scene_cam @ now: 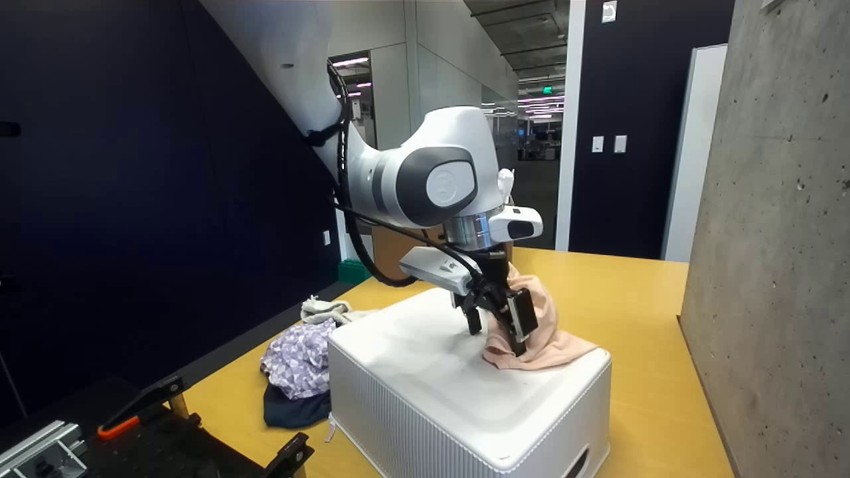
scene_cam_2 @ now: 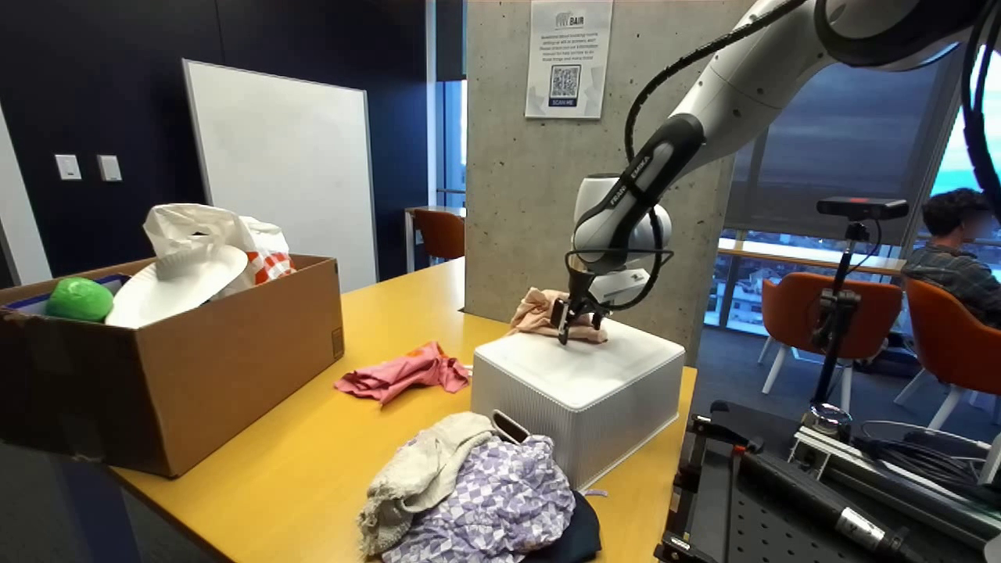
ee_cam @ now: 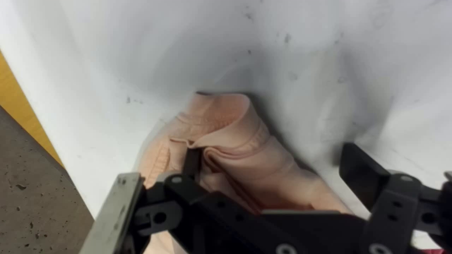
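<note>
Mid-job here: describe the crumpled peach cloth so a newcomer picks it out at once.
On the long yellow table, find the white rectangular box with ribbed sides. On its top lies the crumpled peach cloth, by the open black fingers. Its plain peach colour sets it apart from the reddish-pink cloth and the purple-and-white patterned cloth beside the box.

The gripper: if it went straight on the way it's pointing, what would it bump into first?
The gripper points down, so probably the peach cloth first; one finger seems to touch it. The white box lies beneath the cloth; exact depth is hard to judge.
</note>
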`<state>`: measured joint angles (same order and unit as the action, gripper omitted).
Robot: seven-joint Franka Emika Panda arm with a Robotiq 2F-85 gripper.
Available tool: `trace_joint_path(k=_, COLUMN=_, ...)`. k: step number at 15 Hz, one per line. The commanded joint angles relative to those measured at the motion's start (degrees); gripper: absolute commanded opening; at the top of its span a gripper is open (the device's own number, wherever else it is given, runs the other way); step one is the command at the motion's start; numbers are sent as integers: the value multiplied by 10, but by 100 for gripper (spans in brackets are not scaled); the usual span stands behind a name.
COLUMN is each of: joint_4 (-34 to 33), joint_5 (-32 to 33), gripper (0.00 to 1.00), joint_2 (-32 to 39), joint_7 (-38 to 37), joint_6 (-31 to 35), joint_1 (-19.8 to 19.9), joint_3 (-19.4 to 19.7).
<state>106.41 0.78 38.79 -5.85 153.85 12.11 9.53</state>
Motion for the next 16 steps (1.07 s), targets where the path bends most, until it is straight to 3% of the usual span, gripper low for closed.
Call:
trace_joint_path(k=1, joint_4=43, joint_5=-24, gripper=100, joint_2=-48, joint_7=33, joint_6=19, joint_1=16, joint_3=-18)
trace_joint_path(k=16, joint_4=11, joint_5=-21, gripper=100, joint_2=-17, joint_7=56, joint_6=1, joint_1=16, joint_3=-17)
